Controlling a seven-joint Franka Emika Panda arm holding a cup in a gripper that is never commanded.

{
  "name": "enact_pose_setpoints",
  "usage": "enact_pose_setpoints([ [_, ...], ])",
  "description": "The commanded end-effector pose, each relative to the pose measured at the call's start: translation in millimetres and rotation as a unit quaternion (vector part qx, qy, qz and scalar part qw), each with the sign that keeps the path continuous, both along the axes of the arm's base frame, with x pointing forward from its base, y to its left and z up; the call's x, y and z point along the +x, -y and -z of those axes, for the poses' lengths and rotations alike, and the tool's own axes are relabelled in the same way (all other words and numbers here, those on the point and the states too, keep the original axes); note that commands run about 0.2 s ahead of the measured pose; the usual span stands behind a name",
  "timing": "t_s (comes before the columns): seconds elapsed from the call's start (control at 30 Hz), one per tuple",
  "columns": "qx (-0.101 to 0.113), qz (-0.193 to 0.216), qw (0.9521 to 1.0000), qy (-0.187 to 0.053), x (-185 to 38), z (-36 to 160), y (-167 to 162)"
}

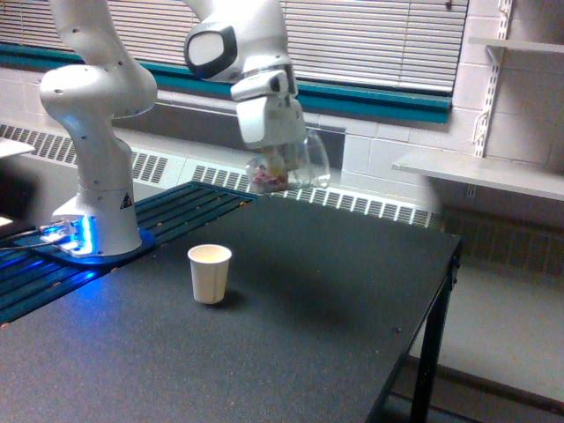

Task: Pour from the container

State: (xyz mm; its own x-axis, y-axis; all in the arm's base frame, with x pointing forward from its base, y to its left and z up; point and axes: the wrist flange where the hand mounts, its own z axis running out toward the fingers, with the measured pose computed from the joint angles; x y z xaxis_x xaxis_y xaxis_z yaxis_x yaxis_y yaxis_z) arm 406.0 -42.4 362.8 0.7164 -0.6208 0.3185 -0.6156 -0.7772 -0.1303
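Up above the dark surface [335, 291], the white arm [97, 132] is holding the container [286, 167] in mid-air, with its fingers [280, 160] closing on the clear plastic wall from the side. The container is hanging tilted, its open mouth leaning toward the exterior view's right and its base toward the left, and the small brownish-red pieces [267, 181] are lying heaped in the low corner near the base. It is sitting well clear of the surface, touching nothing but the fingers. A white paper cup [210, 273] is standing upright on the surface, lower in the frame and toward the exterior view's left of the container, well apart from it; its inside is too small to make out. The arm's base [97, 231] is standing on the exterior view's left, with a blue light glowing at its foot. Behind the arm, window blinds [388, 40] are covering the wall above a teal strip, and a white shelf [480, 172] is jutting out on the exterior view's right.
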Motion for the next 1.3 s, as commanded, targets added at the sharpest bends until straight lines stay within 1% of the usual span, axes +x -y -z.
enact_pose_setpoints([
  [0.03,-0.001,0.006,0.9998,-0.019,-19,14.2,-4],
  [0.4,-0.007,0.006,0.9991,-0.040,-44,26.0,-6],
  [0.63,-0.006,0.011,0.9985,-0.054,-61,35.7,-5],
  [0.7,-0.004,0.014,0.9981,-0.060,-67,39.6,-4],
  [0.93,-0.005,0.018,0.9963,-0.084,-83,49.1,-2],
  [1.07,-0.012,0.016,0.9950,-0.098,-88,51.0,0],
  [1.3,-0.015,0.016,0.9928,-0.118,-97,55.2,1],
])
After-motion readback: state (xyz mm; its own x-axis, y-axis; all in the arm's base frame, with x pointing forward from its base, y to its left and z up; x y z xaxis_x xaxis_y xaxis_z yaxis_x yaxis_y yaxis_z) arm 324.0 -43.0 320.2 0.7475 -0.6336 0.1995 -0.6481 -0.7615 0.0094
